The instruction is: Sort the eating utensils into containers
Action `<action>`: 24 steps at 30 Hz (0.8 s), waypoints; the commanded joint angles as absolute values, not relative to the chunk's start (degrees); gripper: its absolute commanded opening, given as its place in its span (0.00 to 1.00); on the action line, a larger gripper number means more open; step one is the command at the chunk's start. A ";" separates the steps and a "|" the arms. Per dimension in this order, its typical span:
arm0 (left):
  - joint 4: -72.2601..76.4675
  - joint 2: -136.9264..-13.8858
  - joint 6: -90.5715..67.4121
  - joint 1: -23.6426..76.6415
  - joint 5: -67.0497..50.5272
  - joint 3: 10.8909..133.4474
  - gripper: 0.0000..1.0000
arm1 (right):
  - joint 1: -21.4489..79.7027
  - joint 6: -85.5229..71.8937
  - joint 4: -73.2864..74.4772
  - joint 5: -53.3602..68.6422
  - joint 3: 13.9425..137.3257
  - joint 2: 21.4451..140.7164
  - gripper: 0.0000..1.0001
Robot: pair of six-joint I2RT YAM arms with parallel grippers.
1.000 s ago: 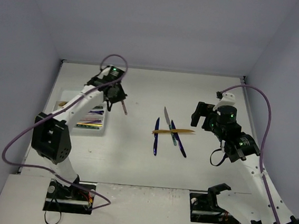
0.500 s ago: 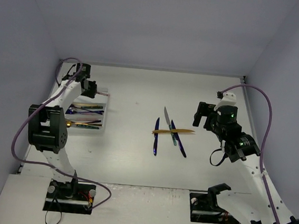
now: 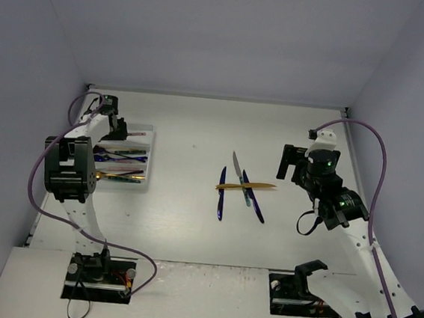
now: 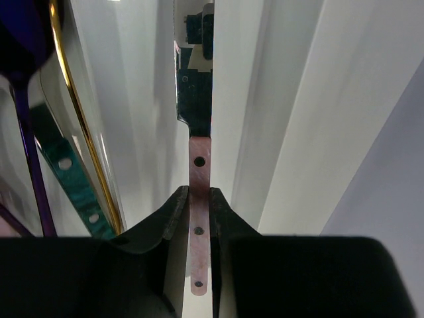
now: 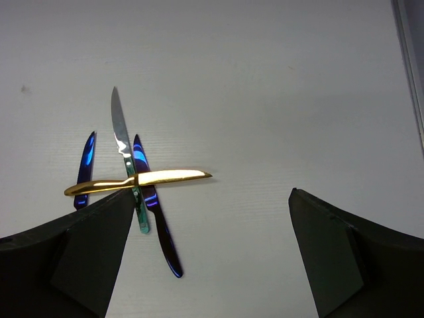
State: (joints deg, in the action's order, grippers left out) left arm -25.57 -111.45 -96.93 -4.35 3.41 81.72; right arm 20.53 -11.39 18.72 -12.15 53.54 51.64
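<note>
The left gripper (image 4: 197, 202) is clamped on the handle of a slim pink metal utensil (image 4: 198, 159), over a narrow compartment of the white plastic cutlery tray (image 3: 148, 131) at the left edge of the table (image 3: 190, 225). We judge a crooked release could leave it across a ridge. Mid-table, the right gripper (image 5: 211, 199) hangs wide open and empty beside a gold knife (image 5: 139, 179) lying across a silver knife (image 5: 122, 142) and two dark blue knives (image 5: 158, 225), which could drag along.

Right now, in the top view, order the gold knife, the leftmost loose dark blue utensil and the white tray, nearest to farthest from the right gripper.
1. Gold knife, just left of the right gripper.
2. Leftmost loose dark blue utensil, farther left.
3. White tray, far left.
</note>
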 commanded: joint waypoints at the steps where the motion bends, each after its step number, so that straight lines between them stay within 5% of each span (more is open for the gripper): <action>1: -22.13 -111.39 -98.16 -5.44 2.29 84.83 0.08 | 19.89 -10.28 16.87 -14.92 55.97 52.71 1.00; 12: -22.86 -103.32 -85.94 -3.63 4.68 85.50 0.54 | 19.84 -10.19 17.02 -14.01 56.36 52.47 1.00; 24: -23.85 -92.17 -26.90 25.11 3.18 91.12 0.58 | 19.78 -10.28 16.96 -10.85 57.60 50.34 1.00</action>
